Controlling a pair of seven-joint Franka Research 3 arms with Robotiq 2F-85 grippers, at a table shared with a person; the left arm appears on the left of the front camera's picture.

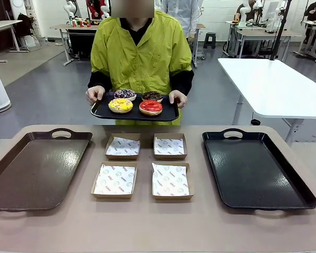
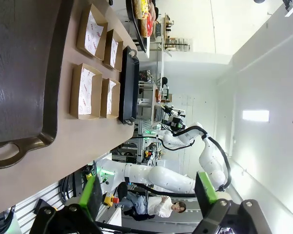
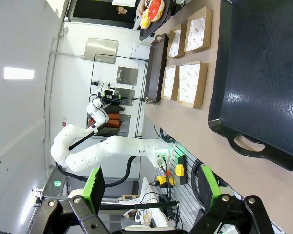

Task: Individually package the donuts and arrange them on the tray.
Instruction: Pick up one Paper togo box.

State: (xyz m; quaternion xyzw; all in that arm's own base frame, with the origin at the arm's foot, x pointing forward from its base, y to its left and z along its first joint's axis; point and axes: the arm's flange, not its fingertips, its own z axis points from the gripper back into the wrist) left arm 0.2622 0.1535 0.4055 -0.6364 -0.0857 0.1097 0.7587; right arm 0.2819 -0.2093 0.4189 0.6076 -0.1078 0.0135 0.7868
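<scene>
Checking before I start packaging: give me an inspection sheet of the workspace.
surface: beige table; brown tray on the left and black tray on the right, both bare.
job's things: four donuts, yellow, red, purple-sprinkled and brown, on a small tray that the person holds at the far side; four paper-lined boxes sit empty mid-table.
clutter: nothing seen.
hands: left hand open, holding nothing; right hand open, holding nothing.
cables: black cable loops by the left arm, off the table.
surroundings: white table behind, on the right.
</scene>
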